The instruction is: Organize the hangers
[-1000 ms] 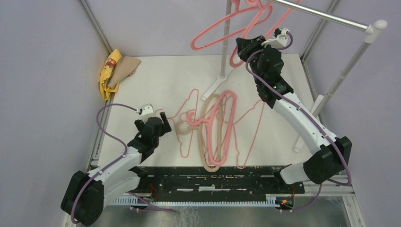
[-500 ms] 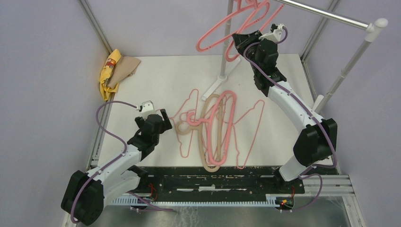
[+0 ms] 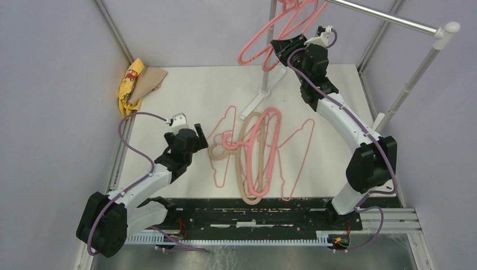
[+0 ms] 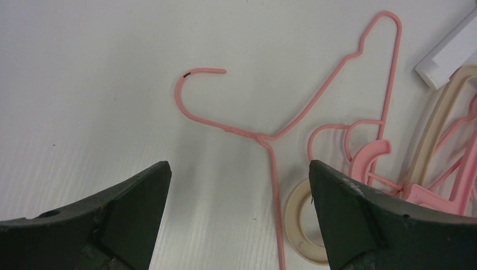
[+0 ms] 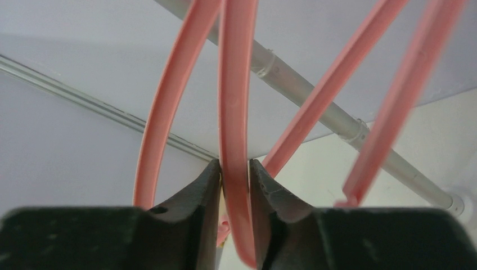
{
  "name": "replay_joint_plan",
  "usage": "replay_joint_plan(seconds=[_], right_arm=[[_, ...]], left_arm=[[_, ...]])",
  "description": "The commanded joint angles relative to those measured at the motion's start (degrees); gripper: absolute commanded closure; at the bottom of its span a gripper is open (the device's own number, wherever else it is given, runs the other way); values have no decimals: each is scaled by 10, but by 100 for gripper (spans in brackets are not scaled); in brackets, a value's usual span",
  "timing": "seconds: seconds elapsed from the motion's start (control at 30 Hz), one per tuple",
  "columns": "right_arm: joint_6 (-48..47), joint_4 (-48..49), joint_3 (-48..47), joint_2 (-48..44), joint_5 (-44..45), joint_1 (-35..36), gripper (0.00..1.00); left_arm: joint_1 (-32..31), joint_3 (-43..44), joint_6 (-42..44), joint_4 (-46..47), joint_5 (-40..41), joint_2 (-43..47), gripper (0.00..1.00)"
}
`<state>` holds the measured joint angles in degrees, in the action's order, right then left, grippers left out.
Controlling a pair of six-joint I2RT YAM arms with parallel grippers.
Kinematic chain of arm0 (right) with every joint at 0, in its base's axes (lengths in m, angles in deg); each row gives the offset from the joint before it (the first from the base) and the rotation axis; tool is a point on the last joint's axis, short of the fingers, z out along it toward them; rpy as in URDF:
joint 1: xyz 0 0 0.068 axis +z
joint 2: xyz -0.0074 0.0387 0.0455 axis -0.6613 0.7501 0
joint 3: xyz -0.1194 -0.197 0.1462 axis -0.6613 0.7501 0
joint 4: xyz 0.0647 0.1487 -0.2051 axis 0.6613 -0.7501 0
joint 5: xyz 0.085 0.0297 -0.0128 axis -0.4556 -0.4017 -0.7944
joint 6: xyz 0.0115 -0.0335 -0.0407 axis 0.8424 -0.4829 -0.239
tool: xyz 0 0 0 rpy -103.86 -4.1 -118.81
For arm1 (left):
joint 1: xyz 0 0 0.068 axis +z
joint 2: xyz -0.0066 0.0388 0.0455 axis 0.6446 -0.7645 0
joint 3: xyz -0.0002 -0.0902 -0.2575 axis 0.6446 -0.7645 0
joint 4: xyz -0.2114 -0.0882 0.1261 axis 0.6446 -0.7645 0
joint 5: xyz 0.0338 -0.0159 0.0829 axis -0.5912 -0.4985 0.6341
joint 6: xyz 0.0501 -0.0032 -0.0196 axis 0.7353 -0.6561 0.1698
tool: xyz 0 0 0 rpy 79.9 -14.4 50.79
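Left gripper (image 4: pixel 239 165) hung low over the bench (image 3: pixel 185 90), jaws spread wide, empty. Thin pink wire hanger (image 4: pixel 264 136) lay flat just ahead at 12 o'clock, hook toward 11, one long wire running back between the jaws. Left arm plainly nearer. Other hangers (image 3: pixel 275 140) heaped at 3 o'clock. Right gripper (image 5: pixel 235 169) was up by the rail (image 3: pixel 388 18), jaws pressed on a pink plastic hanger (image 5: pixel 233 84).

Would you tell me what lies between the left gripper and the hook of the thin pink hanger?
Only bare white table, as the left wrist view shows; the left gripper stands open, short of the thin pink hanger's hook.
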<state>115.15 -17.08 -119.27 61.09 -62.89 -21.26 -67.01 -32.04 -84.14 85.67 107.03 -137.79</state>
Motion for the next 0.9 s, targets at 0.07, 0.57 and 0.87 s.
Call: replay_joint_plan(seconds=[0.07,0.57,0.87], right_arm=[[-22,-30,56,-74,-2,-4,31],[-145,-202,245,-329,32,40,7],[-176,-278,358,-272,86,238,16]], left_arm=[[-3,28,24,15,-13,1,1],[-7,33,40,9,-18,-10,1],[-8,27,36,7,-27,-6,1]])
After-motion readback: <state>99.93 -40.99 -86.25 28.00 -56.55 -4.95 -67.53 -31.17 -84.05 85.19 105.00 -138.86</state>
